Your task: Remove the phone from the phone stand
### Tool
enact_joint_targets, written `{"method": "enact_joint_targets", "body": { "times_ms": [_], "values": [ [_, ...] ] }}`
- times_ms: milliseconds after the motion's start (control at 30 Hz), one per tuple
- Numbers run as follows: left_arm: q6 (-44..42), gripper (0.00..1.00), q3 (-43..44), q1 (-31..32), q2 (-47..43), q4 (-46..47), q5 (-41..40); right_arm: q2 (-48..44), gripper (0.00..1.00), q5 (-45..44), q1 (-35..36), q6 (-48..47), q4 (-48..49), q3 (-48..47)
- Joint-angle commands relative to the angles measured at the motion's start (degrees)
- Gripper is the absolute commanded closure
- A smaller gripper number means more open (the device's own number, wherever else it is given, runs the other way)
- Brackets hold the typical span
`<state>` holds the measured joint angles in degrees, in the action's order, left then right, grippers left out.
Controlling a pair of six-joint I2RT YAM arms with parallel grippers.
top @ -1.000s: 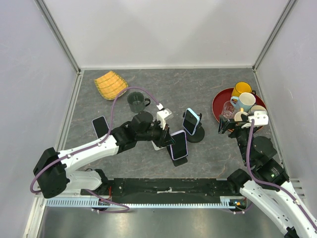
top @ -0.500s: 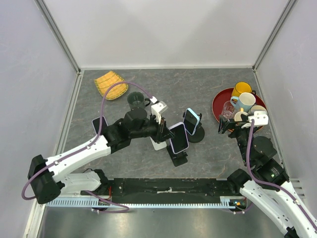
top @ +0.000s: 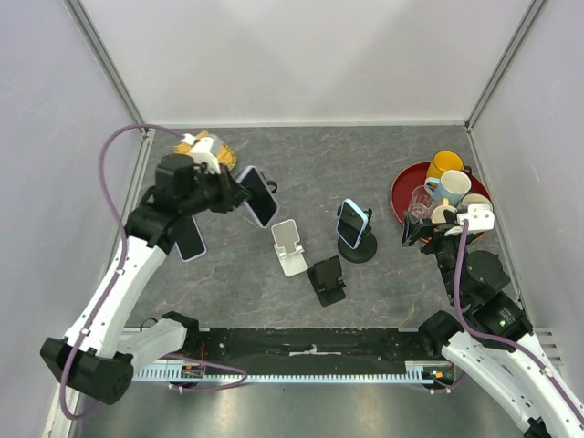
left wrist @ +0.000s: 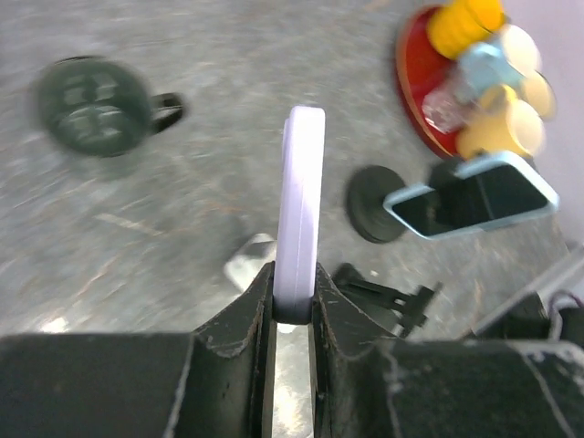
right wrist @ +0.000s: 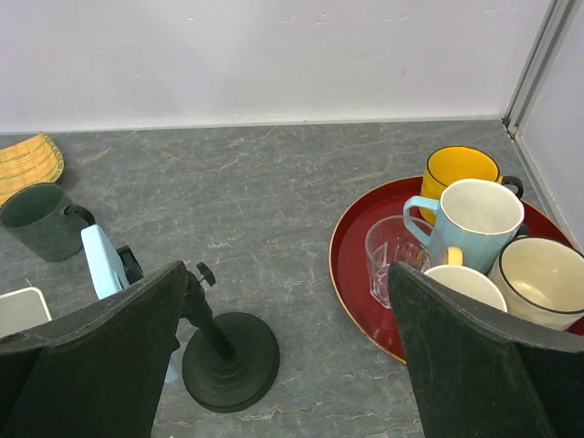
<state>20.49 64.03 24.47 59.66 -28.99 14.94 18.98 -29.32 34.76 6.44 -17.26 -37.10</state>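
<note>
1. Spanning the whole scene, the grey marbled worktop (top: 365,155) has walls on its left, far and right edges.
2. The left arm (top: 128,274) rises from the near-left corner and reaches along the left edge toward the far-left corner.
3. The right arm (top: 479,283) stands by the near-right corner, with its wrist close to the right edge.
4. A red tray (top: 401,187) sits against the right edge toward the far-right corner. It holds a yellow mug (top: 444,163), a pale blue mug (top: 453,187) and a clear glass (top: 419,201), among other cups.
5. A yellow woven dish (top: 193,146) lies in the far-left corner, partly hidden by the left wrist.
6. The left gripper (left wrist: 294,297) is clamped on the left long edge of the lilac phone (top: 259,196), one finger against each face. The phone is held in the air toward the far-left corner, well apart from every stand.
7. The right gripper (right wrist: 285,274) has its fingers spread wide with nothing between them, just beside the tray.
8. A blue phone (top: 352,222) rests on a round-based stand (top: 360,251) near the middle, toward the right.
9. A dark phone (top: 189,237) lies flat by the left edge, partly under the arm.
10. A white stand (top: 289,246) and the black phone stand (top: 327,278) sit just beside each other, centre toward the near edge.
11. A dark green mug (left wrist: 91,105) stands below the raised phone.
</note>
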Motion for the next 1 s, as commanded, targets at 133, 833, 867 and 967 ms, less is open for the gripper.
{"method": "enact_joint_targets", "body": {
  "times_ms": [133,833,867,967],
  "values": [
    [-1.9,0.98,3.8,-22.6,2.2,-12.6,8.8,0.4,0.02,0.7,0.3,0.3,1.1,-0.3],
    [-6.2,0.98,2.3,-28.9,27.6,-9.5,2.5,0.2,0.02,2.7,0.4,0.9,1.4,-0.3],
    [-6.5,0.98,2.9,-28.9,28.5,-10.5,2.2,0.2,0.02,2.7,0.3,0.9,1.4,-0.4],
    [-7.3,0.98,4.4,-28.8,31.2,-11.2,1.9,0.1,0.02,2.8,0.4,0.9,1.4,-0.4]
  ]
}}
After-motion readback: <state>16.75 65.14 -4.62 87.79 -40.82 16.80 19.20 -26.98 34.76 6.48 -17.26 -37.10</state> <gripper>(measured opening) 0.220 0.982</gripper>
